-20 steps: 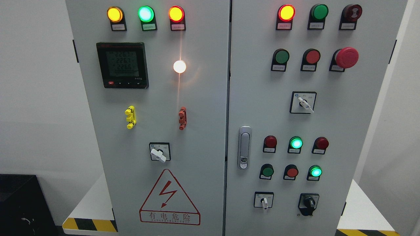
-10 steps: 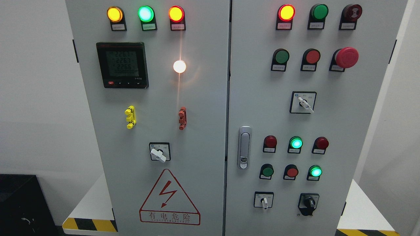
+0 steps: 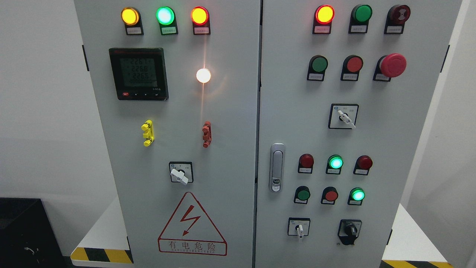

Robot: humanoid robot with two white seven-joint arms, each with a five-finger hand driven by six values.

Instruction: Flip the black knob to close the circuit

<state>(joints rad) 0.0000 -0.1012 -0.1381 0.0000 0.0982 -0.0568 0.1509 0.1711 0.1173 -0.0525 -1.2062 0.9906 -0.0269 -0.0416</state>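
Facing us is a grey electrical cabinet (image 3: 230, 123) with two doors, standing on a white plinth (image 3: 100, 230) edged in yellow-and-black hazard tape (image 3: 100, 255); a black box (image 3: 22, 230) sits at the lower left, and white walls close in behind.

Nearest, at the lower right corner of the right door, sits the black knob (image 3: 350, 230), untouched, with a white-handled selector (image 3: 299, 227) just beside it on the left. Neither robot hand shows, so I cannot tell how the fingers stand.

Moving up the right door: the silver door latch (image 3: 276, 167) at its left edge, two lit green lamps (image 3: 335, 162) among dark red and green buttons, another white selector switch (image 3: 344, 116), then the big red emergency button (image 3: 392, 65) near the top right.

Over on the left door, a red lightning warning triangle (image 3: 192, 225) at the bottom edge, a yellow clip (image 3: 148, 133) and a red clip (image 3: 207, 134) mid-door, a bright white lamp (image 3: 203, 75) glaring.

Since a second ago only the digits on the digital meter (image 3: 138, 73) have flickered; every switch and lamp stays put.
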